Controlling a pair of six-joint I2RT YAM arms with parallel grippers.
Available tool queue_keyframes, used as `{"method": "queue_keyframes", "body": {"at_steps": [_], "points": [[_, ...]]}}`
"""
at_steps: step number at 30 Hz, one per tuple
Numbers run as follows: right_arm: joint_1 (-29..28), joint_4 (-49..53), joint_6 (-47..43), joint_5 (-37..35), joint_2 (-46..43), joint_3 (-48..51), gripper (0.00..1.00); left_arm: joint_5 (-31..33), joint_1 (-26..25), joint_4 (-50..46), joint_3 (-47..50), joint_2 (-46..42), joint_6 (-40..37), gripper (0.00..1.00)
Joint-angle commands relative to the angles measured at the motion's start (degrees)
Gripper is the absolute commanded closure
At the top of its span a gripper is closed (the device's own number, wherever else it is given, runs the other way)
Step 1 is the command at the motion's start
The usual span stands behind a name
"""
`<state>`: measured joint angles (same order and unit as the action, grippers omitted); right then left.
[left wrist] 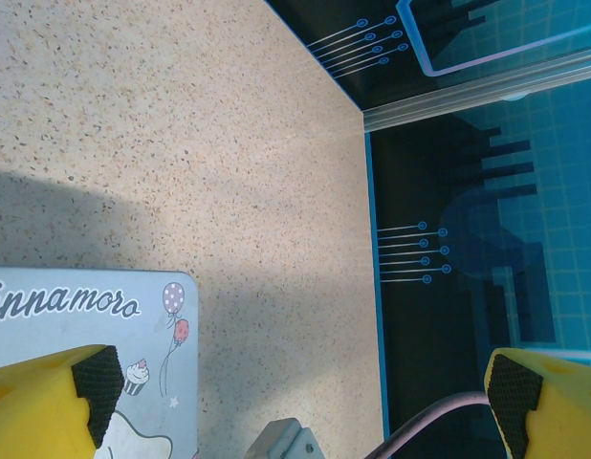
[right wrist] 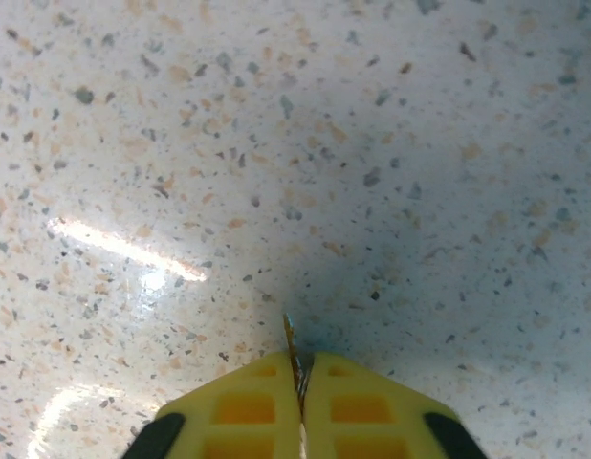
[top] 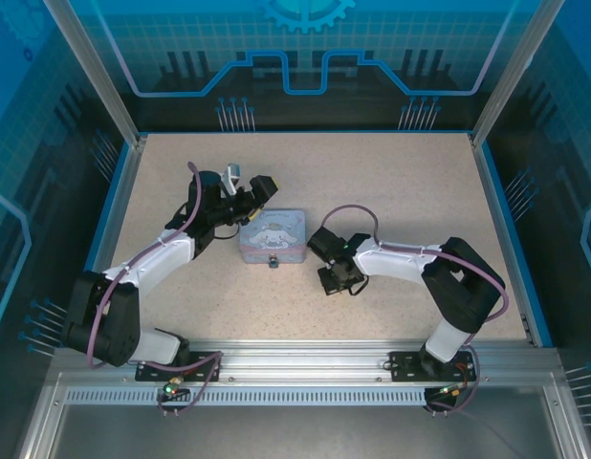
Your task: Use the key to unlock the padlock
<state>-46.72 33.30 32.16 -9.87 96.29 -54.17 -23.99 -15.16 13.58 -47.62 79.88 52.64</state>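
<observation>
Right gripper (right wrist: 300,387): jaws pressed together with the tips down at the table. A thin grey sliver is nipped between them, probably the key (right wrist: 290,337), though too little shows to judge how much is held.
Key risk: a grip by the very edge could let it twist or drop on lifting. On this hard top it would lie flat and be awkward to pick up.
Padlock (top: 273,260): at the near edge of the tin (top: 273,237), left of the right gripper and apart from it.
Padlock risk: it is tiny and nothing steadies it. A key pushed slightly off line would likely shove it aside rather than enter the slot.
Tin risk: it looks light, so a sideways push from the key could slide it across the smooth top.
Left gripper (left wrist: 303,382): jaws wide apart, holding nothing, poised over the tin's far left corner with one pad (left wrist: 97,375) above the lid.
Left risk: closing from here would catch nothing, as the pads are well above the tin.
Table (top: 401,191): speckled beige, flat and glossy enough to show glare, with a blue rim.
Room: blue translucent panels with circuit patterns, held by aluminium posts.
</observation>
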Motion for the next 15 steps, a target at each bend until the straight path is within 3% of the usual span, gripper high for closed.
{"method": "queue_keyframes", "body": {"at_steps": [1,7,15], "points": [[-0.9,-0.5,-0.5,1.8,1.1,0.2,1.0,-0.3,-0.2,0.8,-1.1,0.6,0.8,0.01],[1.3,-2.4,-1.8,6.0,-4.5,2.1,1.0,-0.4,-0.2,0.7,-1.0,0.4,0.8,0.01],[9.7,-8.9,-4.4,22.6,-18.1,7.3,1.0,-2.2,-0.4,0.1,-0.4,-0.5,0.6,0.01]]}}
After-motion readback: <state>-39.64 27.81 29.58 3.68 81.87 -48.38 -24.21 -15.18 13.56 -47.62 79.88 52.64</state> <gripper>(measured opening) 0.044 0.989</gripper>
